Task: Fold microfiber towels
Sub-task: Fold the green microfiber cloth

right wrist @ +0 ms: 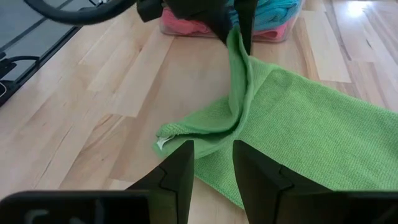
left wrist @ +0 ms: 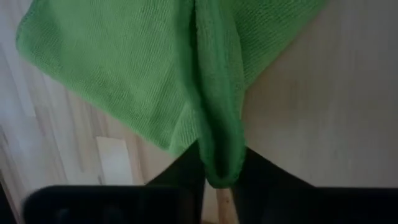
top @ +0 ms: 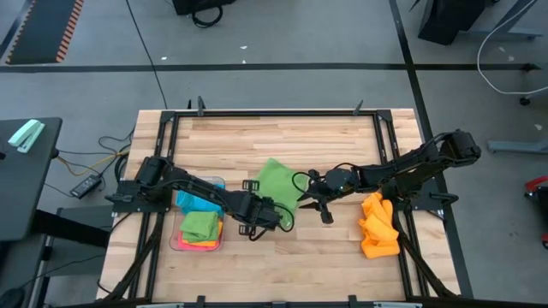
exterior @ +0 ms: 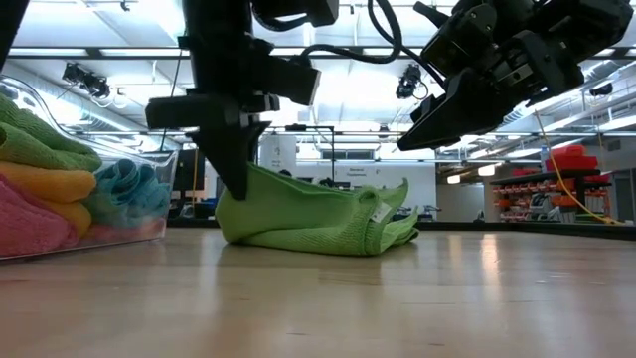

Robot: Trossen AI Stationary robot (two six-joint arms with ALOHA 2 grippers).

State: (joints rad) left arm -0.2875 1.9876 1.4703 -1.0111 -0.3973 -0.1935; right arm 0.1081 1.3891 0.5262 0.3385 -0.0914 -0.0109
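The left gripper [left wrist: 221, 177] has its jaws drawn in tight on a pinched ridge of the green towel [top: 276, 184] — in the left wrist view the cloth bunches between the two dark fingers [left wrist: 180, 174] and hangs out below them. The right gripper [right wrist: 212, 165] has its jaws partly apart with a narrow gap and nothing between them; it hovers well above the table, at the right edge of the same towel, clear of the cloth in the low view.

The green towel lies crumpled near the middle of the wooden table [top: 342, 265], one fold lifted by the left gripper, a small white tag at its corner. At the table's left stands a clear plastic tray [top: 175, 243] holding folded towels — green on top, then yellow-orange and pink, with a sky-blue one [top: 195, 203] beside them. A bunched orange towel [top: 378, 227] lies at the table's right, near the right arm's base.

The table is pale butcher-block inside a black frame. Around it is a grey floor with cables; beyond, a workshop with ceiling lights and shelving.
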